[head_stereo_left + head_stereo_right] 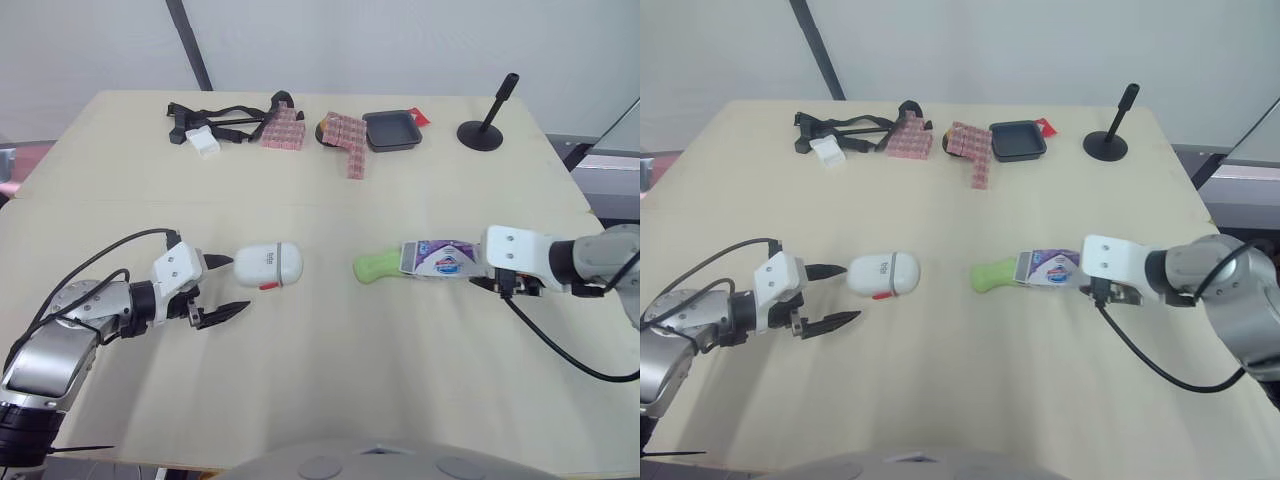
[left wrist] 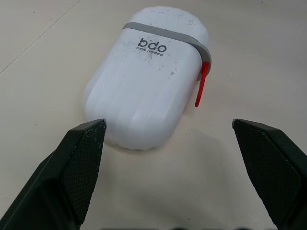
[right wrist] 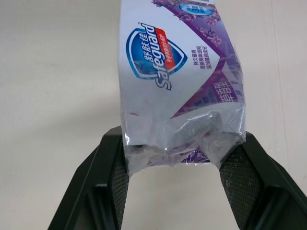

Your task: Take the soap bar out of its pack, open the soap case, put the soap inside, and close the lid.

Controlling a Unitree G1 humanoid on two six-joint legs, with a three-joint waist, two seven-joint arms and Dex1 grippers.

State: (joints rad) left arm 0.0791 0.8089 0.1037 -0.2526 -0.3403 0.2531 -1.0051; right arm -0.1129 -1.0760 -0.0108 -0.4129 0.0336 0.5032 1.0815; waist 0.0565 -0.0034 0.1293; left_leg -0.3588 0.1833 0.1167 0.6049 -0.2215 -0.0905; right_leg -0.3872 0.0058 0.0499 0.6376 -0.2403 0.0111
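While right fingers (image 3: 112, 187) pinch pack (image 3: 177, 72), left fingers (image 2: 81, 163) gape before case (image 2: 144, 91).

Bright, even light falls from above across the pale table (image 1: 320, 380); a soft shadow hugs the soap case (image 2: 144, 81) at mid-frame.

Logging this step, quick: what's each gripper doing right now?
Left gripper: open, empty, facing the white oval plastic soap case.
Right gripper: shut on the purple plastic soap pack, green soap bar poking out.
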